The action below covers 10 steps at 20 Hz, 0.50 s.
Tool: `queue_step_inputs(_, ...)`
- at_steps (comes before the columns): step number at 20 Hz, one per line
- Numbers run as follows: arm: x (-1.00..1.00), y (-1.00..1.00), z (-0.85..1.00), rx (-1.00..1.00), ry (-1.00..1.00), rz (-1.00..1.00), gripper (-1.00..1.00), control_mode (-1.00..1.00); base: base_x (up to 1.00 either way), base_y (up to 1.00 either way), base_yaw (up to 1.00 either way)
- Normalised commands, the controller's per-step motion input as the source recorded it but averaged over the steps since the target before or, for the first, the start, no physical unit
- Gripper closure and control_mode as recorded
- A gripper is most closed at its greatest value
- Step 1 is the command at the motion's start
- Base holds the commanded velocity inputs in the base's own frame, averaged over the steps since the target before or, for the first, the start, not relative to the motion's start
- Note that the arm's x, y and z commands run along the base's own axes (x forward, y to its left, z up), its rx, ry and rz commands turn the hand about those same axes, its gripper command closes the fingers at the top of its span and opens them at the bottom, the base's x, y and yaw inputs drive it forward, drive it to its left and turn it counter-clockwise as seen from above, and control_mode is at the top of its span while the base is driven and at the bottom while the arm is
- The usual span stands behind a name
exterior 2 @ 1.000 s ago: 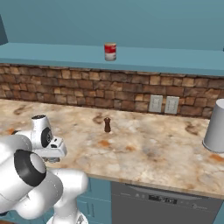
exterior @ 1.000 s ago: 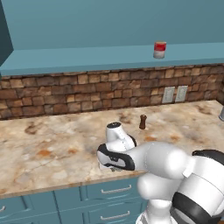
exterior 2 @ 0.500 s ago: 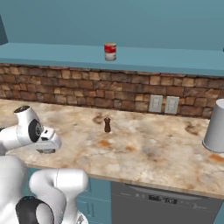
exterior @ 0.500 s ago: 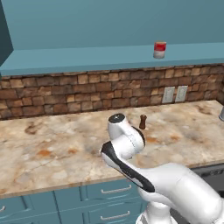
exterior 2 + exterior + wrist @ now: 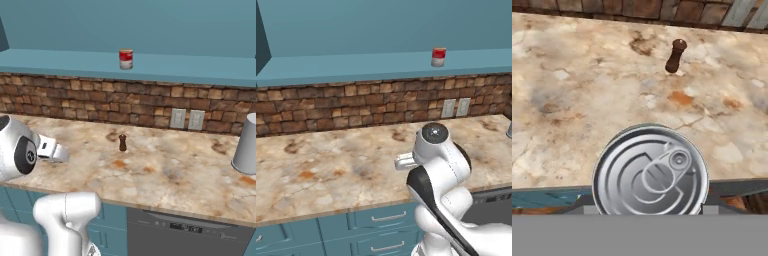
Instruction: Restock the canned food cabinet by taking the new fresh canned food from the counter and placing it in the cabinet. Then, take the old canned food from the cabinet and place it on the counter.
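Observation:
The new fresh canned food (image 5: 650,170), a flat silver tin with a ring pull, sits close to the lens in the hand view, held above the counter's front edge. It hides the fingertips. My gripper (image 5: 54,152) is shut on it, low over the counter (image 5: 165,172) at the left; the hand also pokes out left of the arm (image 5: 401,161). The old canned food (image 5: 439,57) (image 5: 126,59), red and white, stands upright on the cabinet shelf (image 5: 356,67) (image 5: 200,74) above the brick wall.
A dark pepper mill (image 5: 122,142) (image 5: 675,56) stands mid-counter, beyond the tin. A grey cylinder (image 5: 246,144) stands at the counter's right end. Wall outlets (image 5: 186,119) are on the brick backsplash. Teal drawers (image 5: 376,220) and a dishwasher front (image 5: 190,230) lie below the counter.
The arm has folded back and its elbow has dropped; the hand with the tin has lifted a little over the counter's front. The red-and-white can has not moved.

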Motion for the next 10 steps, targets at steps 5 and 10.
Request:
queue_step_inputs(5,-0.60,-0.31,1.00,0.03,-0.44,0.00,1.00,-1.00,0.00,0.00,0.00)
queue_step_inputs(10,-0.25,-0.05,1.00,0.01,-0.45,0.08,1.00,-1.00,0.00,0.00,0.00)
